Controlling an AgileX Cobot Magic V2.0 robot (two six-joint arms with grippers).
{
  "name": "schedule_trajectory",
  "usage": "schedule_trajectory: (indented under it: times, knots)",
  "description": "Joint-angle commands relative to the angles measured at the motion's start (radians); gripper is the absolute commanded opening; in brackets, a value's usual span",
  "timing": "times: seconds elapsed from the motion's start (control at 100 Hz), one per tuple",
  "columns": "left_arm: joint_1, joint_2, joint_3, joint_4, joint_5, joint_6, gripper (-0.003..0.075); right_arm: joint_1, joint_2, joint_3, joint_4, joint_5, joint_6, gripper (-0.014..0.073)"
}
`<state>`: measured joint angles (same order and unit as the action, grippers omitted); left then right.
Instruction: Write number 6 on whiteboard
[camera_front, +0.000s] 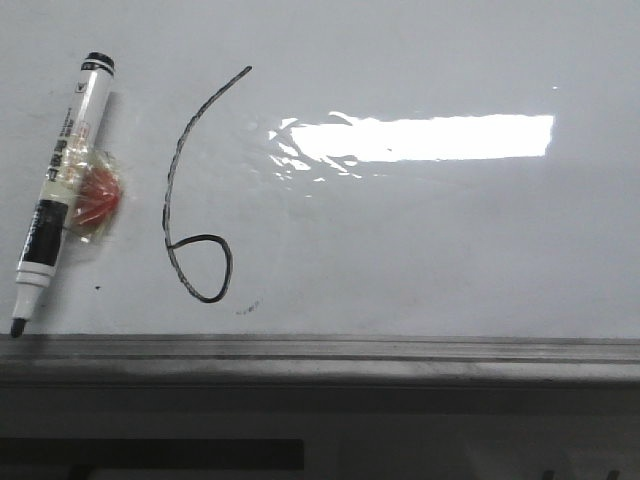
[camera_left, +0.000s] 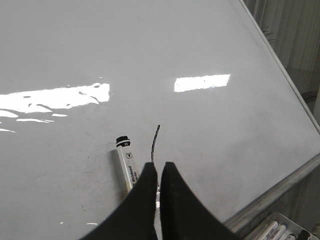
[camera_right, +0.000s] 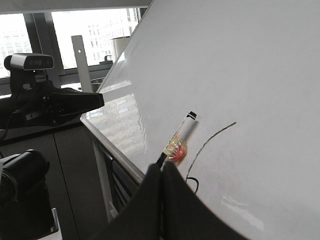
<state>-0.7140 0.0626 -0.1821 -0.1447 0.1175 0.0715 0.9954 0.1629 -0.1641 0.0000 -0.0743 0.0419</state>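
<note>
At the left of the whiteboard lies a marker, cap far, tip near, touching the grey strip; a red wrapped bit sits against it. Just right stands the number 6, loop near. My left jaws and right jaws are closed, holding nothing

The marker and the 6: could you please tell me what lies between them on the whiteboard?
In the front view, a red crumpled bit in clear wrap sits against the marker. From it to the 6, the whiteboard is bare.
</note>
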Motion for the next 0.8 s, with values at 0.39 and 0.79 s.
schedule_trajectory:
  times: [0.39,0.79]
  knots:
    - [0.008,0.01,0.029,0.019,-0.093,0.001,-0.0019,-0.007,0.006,-0.026,0.0,-0.073,-0.009,-0.0067]
    - [0.434,0.01,0.035,0.082,-0.086,0.001,-0.0019,-0.007,0.006,-0.026,0.0,-0.073,-0.009,-0.0067]
